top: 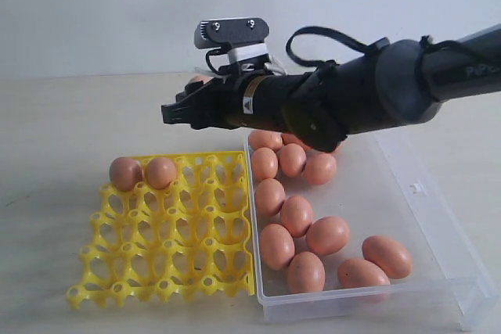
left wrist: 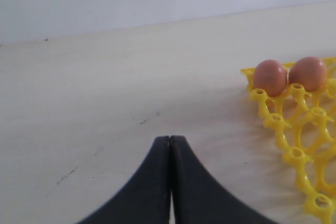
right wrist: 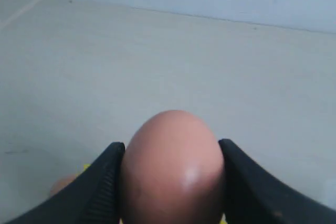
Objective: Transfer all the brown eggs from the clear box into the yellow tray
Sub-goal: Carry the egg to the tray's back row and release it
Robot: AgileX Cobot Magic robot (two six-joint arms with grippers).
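Observation:
My right gripper [right wrist: 172, 153] is shut on a brown egg [right wrist: 173, 169], which sits between both fingers. In the exterior view this gripper [top: 178, 111] hangs above the far edge of the yellow tray [top: 180, 240], and only a sliver of the held egg [top: 197, 80] shows. Two brown eggs [top: 125, 173] [top: 160, 172] sit side by side in the tray's far-left cups. Several brown eggs [top: 296, 215] lie in the clear box [top: 415, 193], to the right of the tray. My left gripper [left wrist: 170, 140] is shut and empty over bare table, near the tray corner [left wrist: 294, 129] holding those two eggs [left wrist: 270, 77].
The right arm [top: 376, 95] stretches in from the right, above the far end of the clear box. The box's left wall touches the tray's right edge. A pale wall runs behind the table.

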